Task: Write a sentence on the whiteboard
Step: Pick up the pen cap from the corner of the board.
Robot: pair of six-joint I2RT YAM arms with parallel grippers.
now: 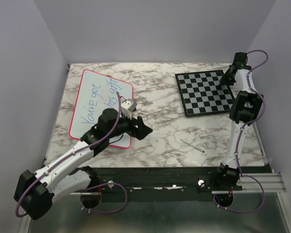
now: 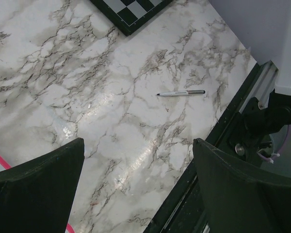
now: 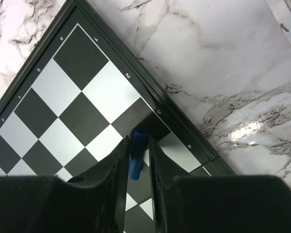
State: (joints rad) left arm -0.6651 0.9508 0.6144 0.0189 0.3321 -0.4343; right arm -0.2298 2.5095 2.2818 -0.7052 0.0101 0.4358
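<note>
The whiteboard (image 1: 93,76) lies toward the table's far-left corner, with the sentence (image 1: 94,103) on it in blue. The left gripper (image 1: 144,127) hovers by the board's near-right corner, jaws spread wide with nothing between them. The right gripper (image 1: 222,82) is over the chessboard (image 1: 203,94) toward the far-right corner, jaws clenched on a small blue object (image 3: 138,145). A pen (image 1: 193,145) lies near the table's near edge.

"You've got this gift" on whiteboard (image 1: 89,76); 2–4 on chessboard (image 3: 63,92) rim
</note>
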